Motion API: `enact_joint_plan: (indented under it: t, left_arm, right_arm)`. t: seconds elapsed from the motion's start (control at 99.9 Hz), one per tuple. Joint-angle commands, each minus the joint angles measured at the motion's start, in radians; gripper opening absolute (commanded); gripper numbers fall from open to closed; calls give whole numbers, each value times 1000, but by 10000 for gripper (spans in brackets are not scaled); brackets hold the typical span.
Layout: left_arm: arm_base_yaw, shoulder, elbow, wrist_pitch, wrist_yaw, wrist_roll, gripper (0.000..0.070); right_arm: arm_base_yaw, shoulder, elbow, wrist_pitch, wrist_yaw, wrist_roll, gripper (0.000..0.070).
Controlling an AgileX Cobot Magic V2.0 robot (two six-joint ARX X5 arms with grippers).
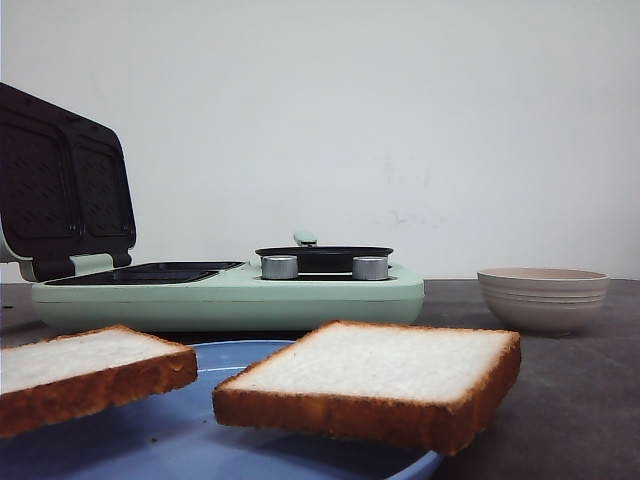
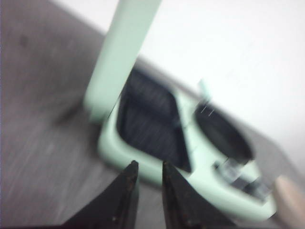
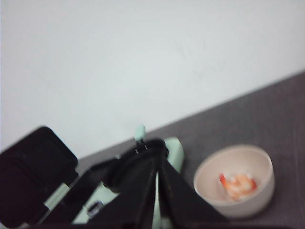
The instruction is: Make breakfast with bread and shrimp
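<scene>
Two slices of bread, one to the right [image 1: 380,365] and one to the left [image 1: 80,365], lie on a blue plate [image 1: 180,440] close to the front camera. The shrimp [image 3: 237,184], red-orange, sits inside a beige bowl [image 3: 248,207] in the right wrist view; the bowl's wall hides it in the front view. My left gripper [image 2: 148,163] hovers before the mint-green breakfast maker [image 2: 209,157], its fingers a narrow gap apart with nothing between them. My right gripper [image 3: 157,160] is shut and empty, above the maker and beside the bowl. Neither gripper shows in the front view.
The breakfast maker [image 1: 230,300] stands behind the plate with its dark lid [image 1: 60,190] raised at the left. A small black pan [image 1: 323,257] and two silver knobs [image 1: 279,267] are on its right half. The bowl [image 1: 543,300] stands at the right.
</scene>
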Motion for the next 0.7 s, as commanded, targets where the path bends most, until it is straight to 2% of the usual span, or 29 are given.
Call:
enact_joint_plan:
  t: [0.0, 0.23, 0.29, 0.35, 0.39, 0.461, 0.531, 0.591, 0.691]
  left_arm:
    - [0, 57, 86, 6, -4, 50, 14]
    - [-1, 280, 360, -206, 1, 250, 21]
    - [-1, 310, 397, -237, 1, 269, 55]
    - [-1, 322, 417, -249, 2, 267, 146]
    - [-1, 324, 423, -251, 5, 265, 223]
    - [-1, 324, 426, -256, 5, 253, 321]
    - [-1, 326, 426, -286, 6, 217, 324]
    - [-1, 341, 426, -328, 21, 178, 325]
    - [-1, 401, 426, -407, 93, 142, 325]
  right_arm:
    - [0, 32, 58, -26, 0, -63, 0]
    - [1, 192, 270, -227, -2, -221, 0]
    - [2, 216, 300, -243, -13, -245, 1]
    - [3, 227, 315, -241, -39, -259, 20]
    - [5, 227, 320, -242, -50, -259, 65]
    - [9, 227, 321, -243, -64, -255, 207]
    - [17, 227, 321, -259, -71, -254, 307]
    - [22, 227, 321, -272, -87, -250, 347]
    - [31, 227, 321, -285, -95, -233, 393]
